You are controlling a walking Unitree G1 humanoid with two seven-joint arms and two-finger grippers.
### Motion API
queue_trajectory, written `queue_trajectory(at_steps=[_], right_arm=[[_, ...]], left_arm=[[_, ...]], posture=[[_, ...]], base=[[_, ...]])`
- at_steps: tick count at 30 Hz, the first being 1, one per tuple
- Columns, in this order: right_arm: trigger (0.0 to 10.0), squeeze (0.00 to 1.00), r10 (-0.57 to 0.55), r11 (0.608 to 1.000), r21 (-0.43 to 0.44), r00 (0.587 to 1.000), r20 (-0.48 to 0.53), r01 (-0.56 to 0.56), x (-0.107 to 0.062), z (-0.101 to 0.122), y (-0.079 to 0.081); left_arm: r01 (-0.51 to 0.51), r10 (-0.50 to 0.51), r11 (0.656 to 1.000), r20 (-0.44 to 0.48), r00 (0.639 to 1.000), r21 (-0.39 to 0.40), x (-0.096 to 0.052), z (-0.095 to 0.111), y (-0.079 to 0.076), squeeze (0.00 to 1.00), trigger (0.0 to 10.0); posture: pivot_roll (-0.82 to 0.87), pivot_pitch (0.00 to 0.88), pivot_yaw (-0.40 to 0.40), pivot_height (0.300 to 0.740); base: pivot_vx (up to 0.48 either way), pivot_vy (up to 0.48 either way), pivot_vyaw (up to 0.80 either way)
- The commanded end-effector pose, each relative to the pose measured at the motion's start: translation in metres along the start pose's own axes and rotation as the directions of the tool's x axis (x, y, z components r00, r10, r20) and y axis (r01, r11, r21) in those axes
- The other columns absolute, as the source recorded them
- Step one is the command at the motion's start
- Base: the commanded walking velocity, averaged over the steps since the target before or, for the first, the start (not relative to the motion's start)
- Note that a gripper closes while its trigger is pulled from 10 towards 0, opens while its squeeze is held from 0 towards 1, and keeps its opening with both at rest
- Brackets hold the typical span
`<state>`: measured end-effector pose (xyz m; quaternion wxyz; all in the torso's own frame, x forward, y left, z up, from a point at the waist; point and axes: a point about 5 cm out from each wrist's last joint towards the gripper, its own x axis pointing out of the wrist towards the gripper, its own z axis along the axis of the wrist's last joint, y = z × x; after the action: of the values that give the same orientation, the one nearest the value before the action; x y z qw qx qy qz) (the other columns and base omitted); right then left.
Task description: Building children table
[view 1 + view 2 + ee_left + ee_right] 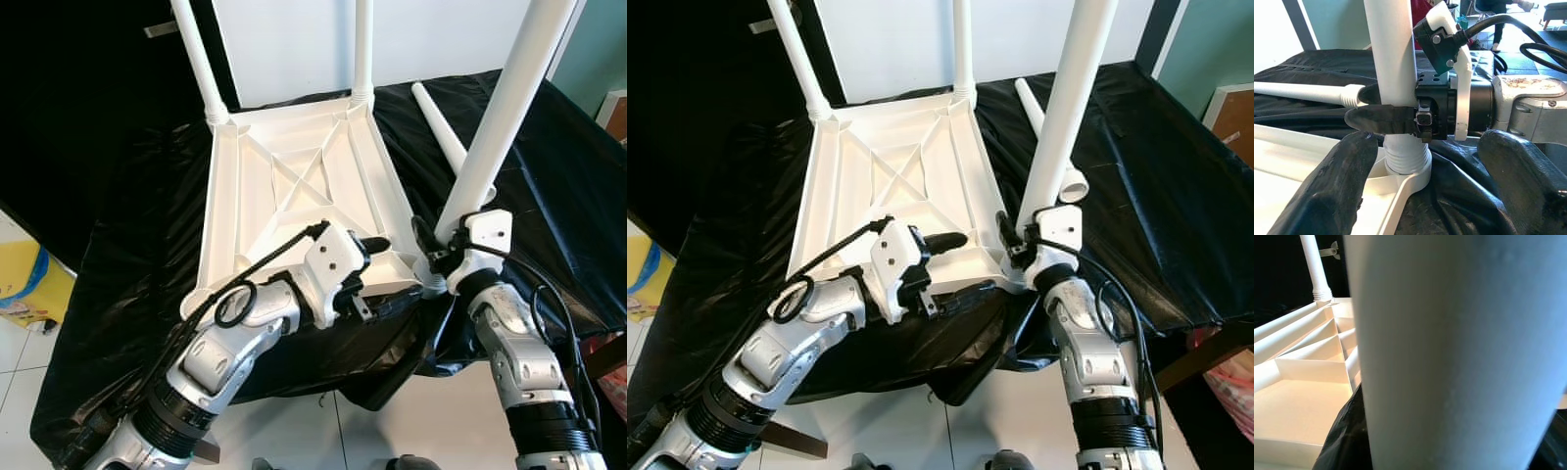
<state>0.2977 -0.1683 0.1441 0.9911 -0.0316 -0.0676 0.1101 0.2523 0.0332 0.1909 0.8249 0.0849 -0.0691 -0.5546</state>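
A white children's table top [294,166] lies upside down on a black cloth. Two white legs [201,59] stand in its far corners. A third leg [500,127] stands upright in the near right corner socket [1405,171], with my right gripper [436,247] shut on it just above the socket. In the right wrist view this leg [1449,357] is very close. My left gripper [390,271] is at the top's near rim, left of that socket; its fingers [1327,191] are spread wide and hold nothing. A loose leg [441,132] lies on the cloth to the right.
The black cloth [549,176] covers the whole work surface and hangs over its near edge above a white tiled floor [20,352]. A yellow object [24,284] sits on the floor at the left. A wooden piece [1234,108] stands at the far right.
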Motion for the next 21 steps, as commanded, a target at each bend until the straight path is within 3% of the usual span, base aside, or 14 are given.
queue_trajectory(at_steps=[1, 9, 11, 12, 15, 21], right_arm=[[10.0, 0.00, -0.021, 0.999, 0.031, 0.985, -0.173, 0.027, -0.014, -0.035, 0.004], [10.0, 0.00, -0.138, 0.988, 0.043, 0.981, -0.139, 0.145, -0.017, -0.033, 0.017], [10.0, 0.00, -0.265, 0.960, 0.054, 0.954, -0.143, 0.274, -0.019, -0.035, 0.021], [10.0, 0.00, -0.265, 0.960, 0.054, 0.954, -0.143, 0.274, -0.019, -0.035, 0.021], [10.0, 0.00, -0.426, 0.900, 0.035, 0.894, -0.142, 0.434, -0.018, -0.033, 0.022], [10.0, 0.00, -0.453, 0.886, 0.043, 0.882, -0.133, 0.461, -0.016, -0.031, 0.026]], left_arm=[[0.074, -0.074, 0.997, -0.011, 0.997, 0.009, -0.002, -0.001, -0.005, 0.00, 10.0], [0.073, -0.073, 0.997, -0.007, 0.997, 0.007, -0.001, 0.000, -0.006, 0.00, 10.0], [0.070, -0.070, 0.998, -0.003, 0.998, 0.006, 0.000, 0.000, -0.005, 0.00, 10.0], [0.070, -0.070, 0.998, -0.003, 0.998, 0.006, 0.000, 0.000, -0.005, 0.00, 10.0], [0.068, -0.068, 0.998, 0.003, 0.998, 0.005, 0.000, 0.001, -0.006, 0.00, 10.0], [0.063, -0.063, 0.998, 0.004, 0.998, 0.005, 0.000, 0.001, -0.005, 0.00, 10.0]], posture=[[-0.10, 0.085, 0.086, 0.740], [-0.10, 0.083, 0.078, 0.740], [-0.09, 0.082, 0.075, 0.740], [-0.09, 0.082, 0.075, 0.740], [-0.09, 0.081, 0.071, 0.740], [-0.09, 0.084, 0.067, 0.740]], base=[[0.000, 0.000, 0.00], [0.000, 0.000, 0.00], [0.000, 0.000, 0.00], [0.000, 0.000, 0.00], [0.000, 0.000, 0.00], [0.000, 0.000, 0.00]])
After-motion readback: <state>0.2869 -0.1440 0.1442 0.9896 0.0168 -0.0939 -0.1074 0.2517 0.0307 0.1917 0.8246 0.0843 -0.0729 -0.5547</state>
